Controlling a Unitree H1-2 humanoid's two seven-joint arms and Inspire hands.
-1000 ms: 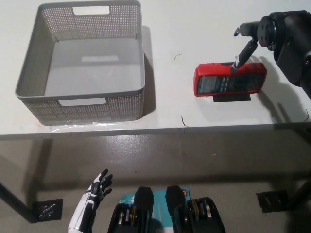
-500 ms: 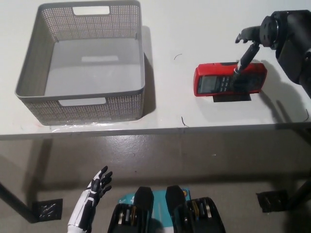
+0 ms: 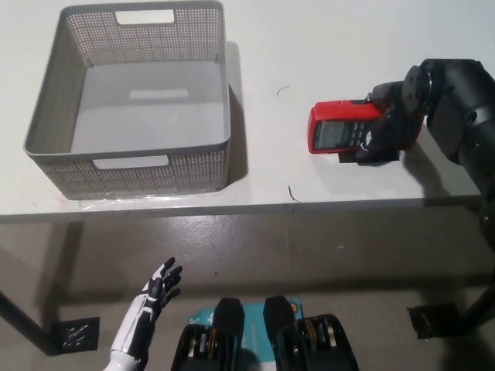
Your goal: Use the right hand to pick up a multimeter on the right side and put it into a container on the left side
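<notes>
A red multimeter (image 3: 336, 129) with a grey screen lies on the white table at the right. My black right hand (image 3: 387, 127) covers its right half, with fingers curled over the top and front edges; the meter still rests on the table. The grey mesh container (image 3: 197, 166), hollow inside, stands at the left of the table, well apart from the meter. Below the table edge at the lower left hangs my white left hand (image 3: 151, 303), fingers spread and holding nothing.
The table's front edge (image 3: 255, 207) runs across the picture's middle, with floor below it. White tabletop lies between the container and the meter, marked by two small dark scratches (image 3: 291, 193). A flat black patch shows under the meter.
My right hand has come down from above the meter's far right end and closed around its right half. The meter, the container and the left hand stay about where they were.
</notes>
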